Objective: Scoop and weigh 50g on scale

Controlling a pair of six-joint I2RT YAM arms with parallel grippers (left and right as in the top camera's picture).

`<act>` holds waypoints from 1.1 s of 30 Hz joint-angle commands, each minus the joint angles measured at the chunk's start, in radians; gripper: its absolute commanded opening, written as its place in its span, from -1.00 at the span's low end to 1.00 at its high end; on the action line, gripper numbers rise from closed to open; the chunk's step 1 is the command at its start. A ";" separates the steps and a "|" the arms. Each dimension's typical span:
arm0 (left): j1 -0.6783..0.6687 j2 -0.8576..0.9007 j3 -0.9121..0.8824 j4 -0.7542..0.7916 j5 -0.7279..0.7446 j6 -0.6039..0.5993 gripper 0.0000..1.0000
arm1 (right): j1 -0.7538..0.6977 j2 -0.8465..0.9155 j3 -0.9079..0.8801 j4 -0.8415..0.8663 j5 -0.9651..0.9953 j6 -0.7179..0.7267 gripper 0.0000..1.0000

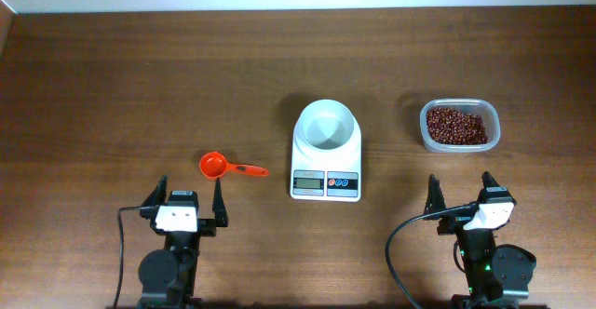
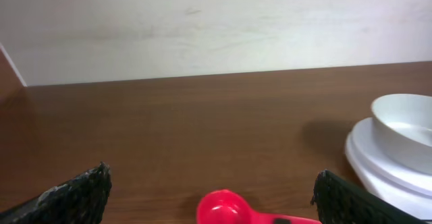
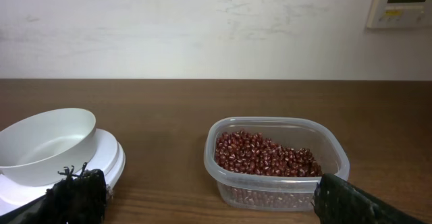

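Overhead view of the wooden table (image 1: 140, 86). The white scale (image 1: 326, 174) stands at centre, its display and blue buttons facing the arms, with the empty white bowl (image 1: 326, 126) seated on its platform. The beans (image 1: 456, 125), a dark red-brown heap, lie in the clear tub (image 1: 494, 141) to the right of the scale, apart from it. The orange-red scoop (image 1: 223, 167) lies empty to the scale's left, handle pointing toward the scale. The left gripper (image 1: 190, 194) sits just in front of the scoop and the right gripper (image 1: 460, 186) near the tub; both have jaws spread wide, holding nothing.
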 commanded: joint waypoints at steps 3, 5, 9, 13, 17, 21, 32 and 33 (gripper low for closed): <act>0.005 0.001 -0.005 0.008 -0.081 0.087 0.98 | -0.001 -0.010 -0.009 0.002 0.005 0.005 0.98; 0.005 0.001 -0.005 0.008 -0.081 0.087 0.98 | -0.001 -0.010 -0.009 0.002 0.005 0.005 0.98; 0.005 0.001 -0.005 0.011 -0.071 0.086 0.98 | -0.001 -0.010 -0.009 0.002 0.005 0.005 0.98; 0.005 0.001 -0.005 0.002 -0.018 0.086 0.98 | -0.001 -0.010 -0.009 0.002 0.005 0.005 0.98; 0.005 0.001 -0.005 0.014 -0.017 0.086 0.98 | -0.001 -0.010 -0.009 0.002 0.005 0.005 0.98; 0.005 0.001 -0.005 0.002 0.027 0.067 0.98 | -0.001 -0.010 -0.009 0.002 0.005 0.005 0.98; 0.005 0.001 0.032 -0.037 0.111 -0.066 0.98 | -0.001 -0.010 -0.009 0.002 0.005 0.005 0.98; 0.005 0.001 0.044 -0.047 0.111 -0.066 0.98 | -0.001 -0.010 -0.009 0.002 0.005 0.005 0.98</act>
